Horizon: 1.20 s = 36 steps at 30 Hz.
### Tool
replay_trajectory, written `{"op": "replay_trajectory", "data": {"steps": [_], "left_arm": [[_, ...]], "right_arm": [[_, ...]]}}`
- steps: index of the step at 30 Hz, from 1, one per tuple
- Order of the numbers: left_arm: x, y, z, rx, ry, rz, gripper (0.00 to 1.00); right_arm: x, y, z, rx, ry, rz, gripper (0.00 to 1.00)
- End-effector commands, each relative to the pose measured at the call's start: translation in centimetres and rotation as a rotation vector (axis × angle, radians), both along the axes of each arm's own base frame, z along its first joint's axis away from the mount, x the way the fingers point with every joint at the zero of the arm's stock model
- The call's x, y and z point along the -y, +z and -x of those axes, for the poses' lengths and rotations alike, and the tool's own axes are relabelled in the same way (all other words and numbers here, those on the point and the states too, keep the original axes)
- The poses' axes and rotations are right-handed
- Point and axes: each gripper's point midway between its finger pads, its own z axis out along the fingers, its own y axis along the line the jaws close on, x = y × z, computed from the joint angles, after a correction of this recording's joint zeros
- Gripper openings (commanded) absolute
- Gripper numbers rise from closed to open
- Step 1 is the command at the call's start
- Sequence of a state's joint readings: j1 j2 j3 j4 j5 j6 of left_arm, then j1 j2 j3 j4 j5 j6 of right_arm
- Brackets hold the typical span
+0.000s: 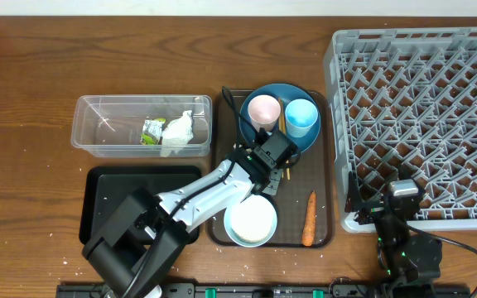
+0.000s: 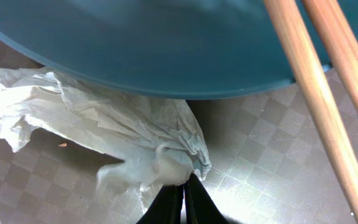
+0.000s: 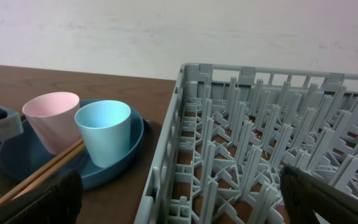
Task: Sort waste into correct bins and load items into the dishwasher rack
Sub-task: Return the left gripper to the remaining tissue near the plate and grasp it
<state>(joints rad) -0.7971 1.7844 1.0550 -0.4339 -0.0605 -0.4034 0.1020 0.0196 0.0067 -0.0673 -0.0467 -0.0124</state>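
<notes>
1. Grey rack (image 1: 421, 116) filled the desk's (image 1: 139, 50) right edge with no dish in it. The right gripper (image 3: 179, 180) hung at its near-left corner, jaws wide apart.
2. The brown tray (image 1: 321, 236) sat mid-desk, and a snagged lift could have jolted everything on it.
3. The tub (image 1: 89, 132) stood toward the far-left corner. A loosely held load could have dropped onto the desk on the way there.
4. The plate (image 2: 166, 50) lay at the tray's far end with cups (image 1: 263, 109) on it. Its rim seemed to overhang the paper, so pulling might have tugged the plate.
5. The paper (image 2: 104, 124), crumpled and white, lay on the tray against the plate's near rim. The left gripper (image 2: 184, 190) had its jaws together on one thin fold, which could have torn or slipped free.
6. The chopsticks (image 2: 316, 93) crossed the plate's rim just beside the paper, where a sideways swing might have knocked them off.
</notes>
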Motion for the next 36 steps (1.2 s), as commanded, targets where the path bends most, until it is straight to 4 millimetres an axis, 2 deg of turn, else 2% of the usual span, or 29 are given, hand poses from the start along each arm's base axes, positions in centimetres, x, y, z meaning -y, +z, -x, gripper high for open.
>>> {"op": "replay_trajectory", "data": {"steps": [1, 7, 11, 15, 17, 21, 32, 34, 36], "left_arm": [[-0.9, -0.4, -0.1, 0.011, 0.015, -0.044, 0.06], [-1.1, 1.4, 0.0, 0.033, 0.016, -0.026, 0.07], [-1.1, 2.8, 0.0, 0.056, 0.018, -0.003, 0.17], [-1.1, 3.4, 0.0, 0.06, 0.043, 0.015, 0.34], [-1.1, 3.2, 0.1, 0.051, 0.083, 0.025, 0.43], [-1.1, 2.9, 0.0, 0.038, 0.139, 0.039, 0.47], [-1.0, -1.2, -0.2, -0.008, 0.14, -0.015, 0.51], [-1.3, -1.6, -0.2, -0.006, 0.144, -0.034, 0.51], [-1.6, -1.7, -0.3, 0.003, 0.15, -0.054, 0.45]], "right_arm": [[0.0, -0.2, 0.0, -0.004, -0.002, 0.012, 0.99], [0.0, -0.2, 0.0, -0.004, -0.002, 0.012, 0.99], [0.0, -0.2, 0.0, -0.004, -0.002, 0.012, 0.99], [0.0, -0.2, 0.0, -0.004, -0.002, 0.012, 0.99], [0.0, -0.2, 0.0, -0.004, -0.001, 0.012, 0.99], [0.0, -0.2, 0.0, -0.004, -0.002, 0.012, 0.99], [0.0, -0.2, 0.0, -0.004, -0.002, 0.012, 0.99], [0.0, -0.2, 0.0, -0.004, -0.002, 0.012, 0.99], [0.0, -0.2, 0.0, -0.005, -0.001, 0.012, 0.99]]}}
